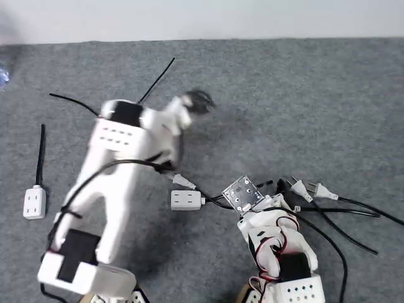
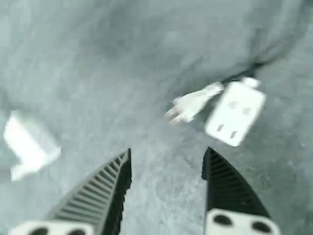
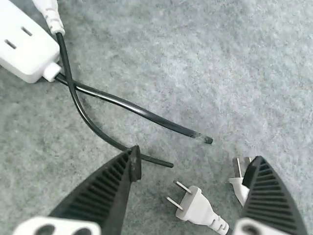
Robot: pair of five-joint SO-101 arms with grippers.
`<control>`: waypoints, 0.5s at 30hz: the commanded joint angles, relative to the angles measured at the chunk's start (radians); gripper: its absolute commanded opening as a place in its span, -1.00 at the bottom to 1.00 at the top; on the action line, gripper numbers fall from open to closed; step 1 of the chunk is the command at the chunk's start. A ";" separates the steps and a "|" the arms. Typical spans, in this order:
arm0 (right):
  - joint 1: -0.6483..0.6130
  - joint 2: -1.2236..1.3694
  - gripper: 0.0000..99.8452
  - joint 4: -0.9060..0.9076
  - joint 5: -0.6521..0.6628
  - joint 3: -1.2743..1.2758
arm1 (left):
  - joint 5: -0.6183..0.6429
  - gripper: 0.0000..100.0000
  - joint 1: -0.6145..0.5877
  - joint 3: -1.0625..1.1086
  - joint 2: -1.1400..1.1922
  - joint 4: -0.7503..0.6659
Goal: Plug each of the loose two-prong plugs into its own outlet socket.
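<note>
left gripper is hovering, jaws part open and empty, near an outlet socket; right gripper is hovering, jaws wide, over a loose plug.

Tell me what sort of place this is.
Probably a robotics lab bench set up for a plugging test: two arms on a grey felt mat, loose plugs and outlet blocks laid out, and a bare white wall behind.

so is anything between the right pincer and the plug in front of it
Nothing visible. The two-prong plug lies on bare carpet within the open right pincer. A second plug sits partly behind one finger, and black cable ends lie just beyond.
</note>
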 commanded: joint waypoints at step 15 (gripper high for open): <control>-0.216 0.518 -0.33 -0.101 -0.092 -0.540 | 0.574 -0.56 -0.552 0.638 -0.186 -0.618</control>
